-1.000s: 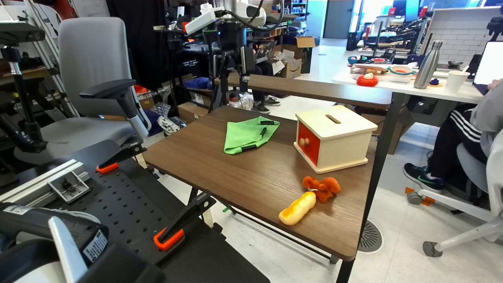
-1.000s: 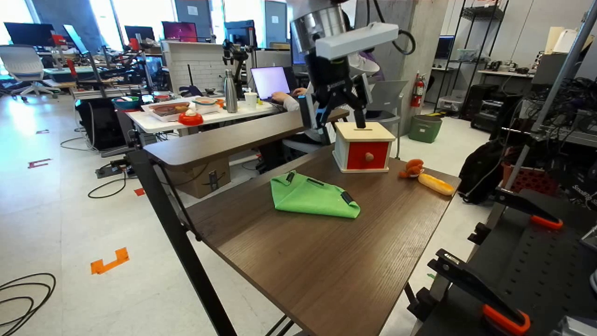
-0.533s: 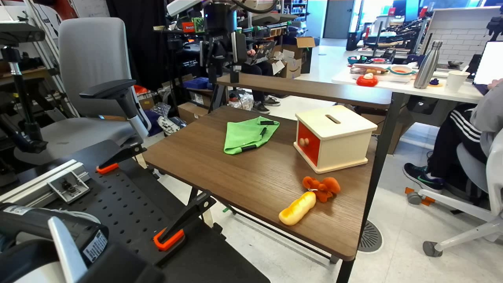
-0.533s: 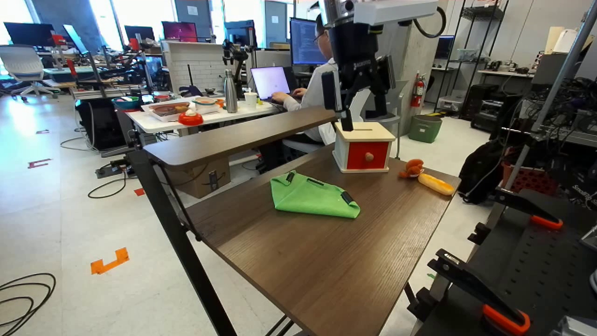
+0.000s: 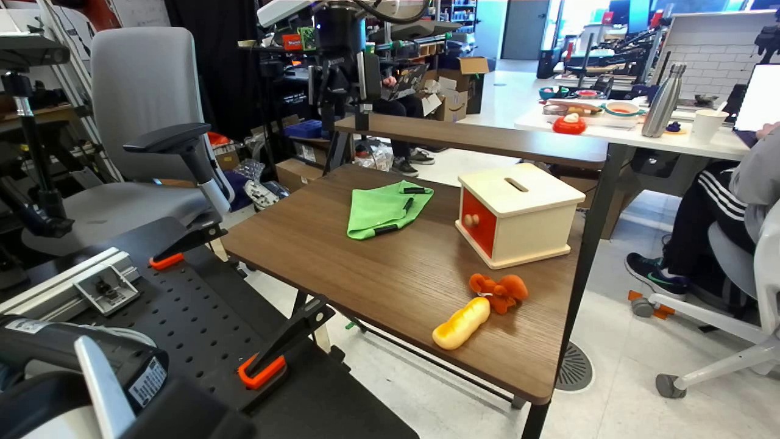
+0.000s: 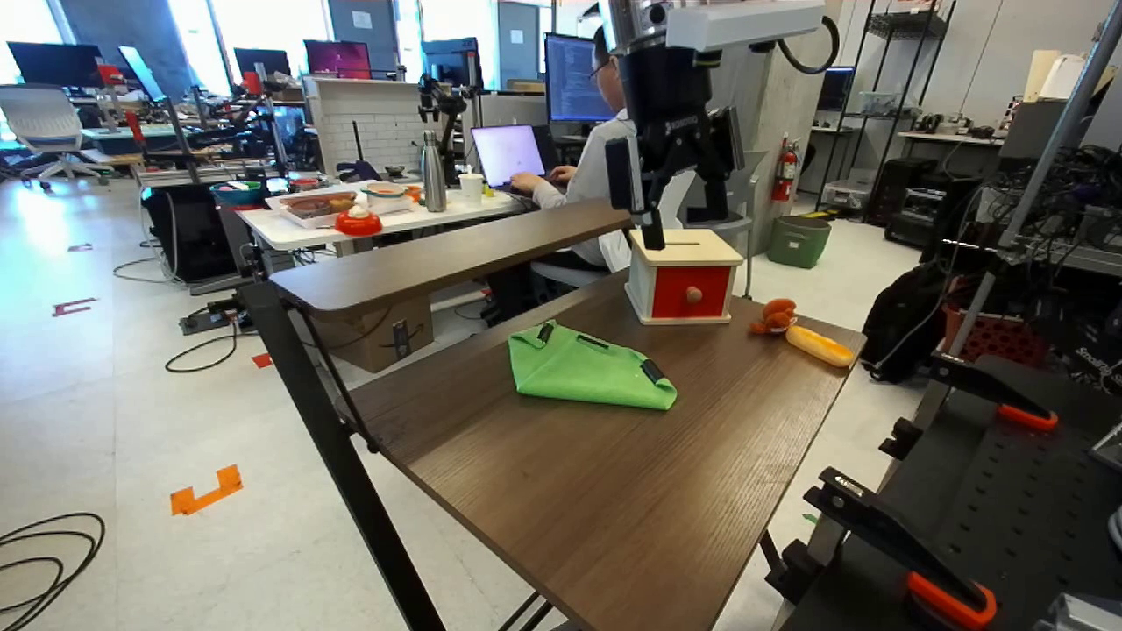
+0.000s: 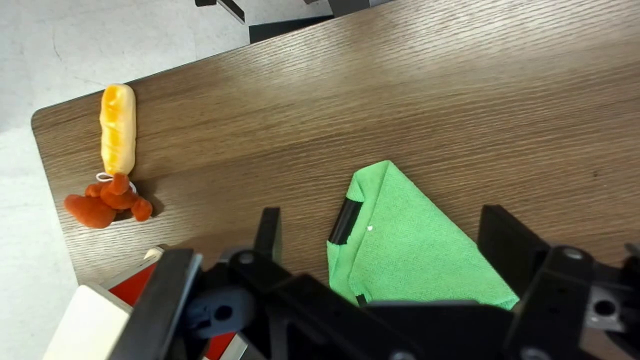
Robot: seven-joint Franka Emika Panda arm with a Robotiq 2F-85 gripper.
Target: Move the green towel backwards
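In an exterior view, the green towel [image 6: 592,372] lies mid-frame on the wood-grain surface [image 6: 561,491]. Upper right of it stands a red-fronted wooden box [image 6: 671,285]; farther right, an orange plush toy [image 6: 773,322] sits just beside a bread-shaped toy [image 6: 820,345]. A raised shelf [image 6: 456,254] extends left of the box. Low in the wrist view, the gripper [image 7: 381,227] spreads its 2 fingers apart.

Black gripper [image 6: 680,225], silvery wrist [image 6: 633,24]
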